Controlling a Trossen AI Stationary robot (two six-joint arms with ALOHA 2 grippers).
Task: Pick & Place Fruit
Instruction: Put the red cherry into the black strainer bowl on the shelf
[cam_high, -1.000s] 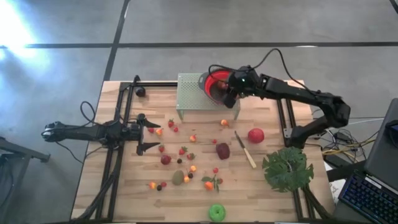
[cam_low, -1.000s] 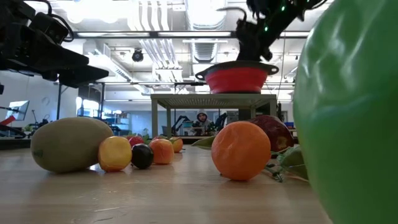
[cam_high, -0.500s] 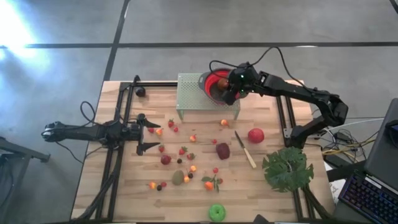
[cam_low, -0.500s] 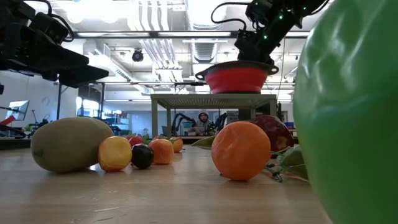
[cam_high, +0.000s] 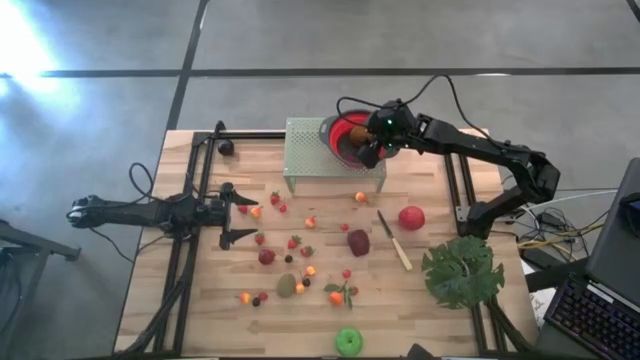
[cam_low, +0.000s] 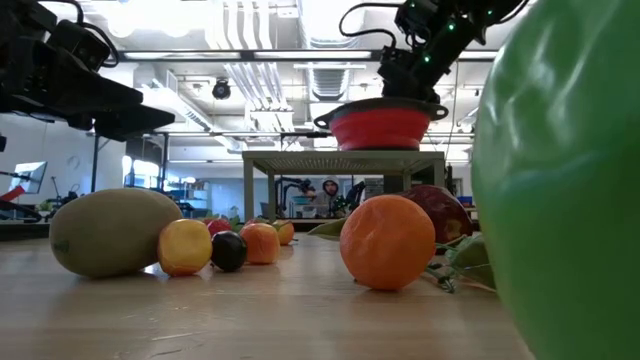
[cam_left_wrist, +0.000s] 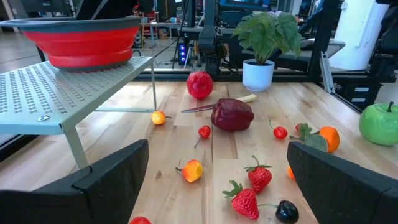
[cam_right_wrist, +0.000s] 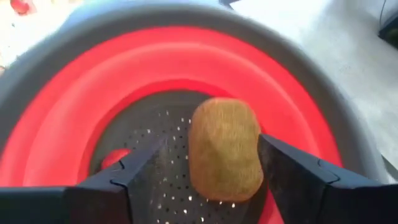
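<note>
Right gripper (cam_right_wrist: 205, 180) hovers over red colander (cam_high: 345, 135) at table's 12 o'clock, fingers parted, kiwi (cam_right_wrist: 224, 149) loose between them in the bowl. Risk: kiwi snags a finger on withdrawal, rolls out. Left gripper (cam_high: 240, 210) wide open, empty, 9 o'clock.

No text, label, brand, number or sign can be read in any view, neither on the things on the table nor in the room behind it.
</note>
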